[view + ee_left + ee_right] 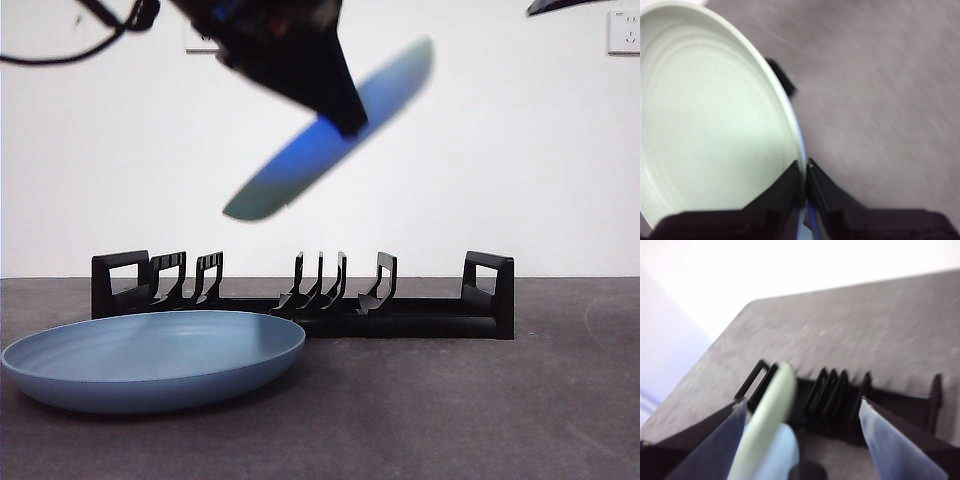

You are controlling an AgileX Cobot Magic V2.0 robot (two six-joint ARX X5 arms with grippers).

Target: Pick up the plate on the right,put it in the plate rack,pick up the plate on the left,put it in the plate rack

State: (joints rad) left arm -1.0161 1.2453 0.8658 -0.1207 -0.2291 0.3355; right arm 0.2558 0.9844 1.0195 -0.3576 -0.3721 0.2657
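While the dark surface (560, 400) carries the plate rack (300, 300) with a blue plate (150, 358) lying flat just in front of its left end, a second plate (300, 160) hangs tilted above the rack, pinched at its rim by the left claw (804, 167). Empty, the right claw (802, 407) is spread wide.

The rack (300, 300) runs across the back of the table (560, 400), its upright prongs leaving narrow slots, with a wider bare gap between the left pair and the middle group. A blue plate (150, 358) lies flat at the front left, just before the rack, blocking low approach there. Above the rack's middle, the left gripper (805, 167) holds a tilted plate (330, 130) (blurred), filling that airspace. The front right of the table is bare.
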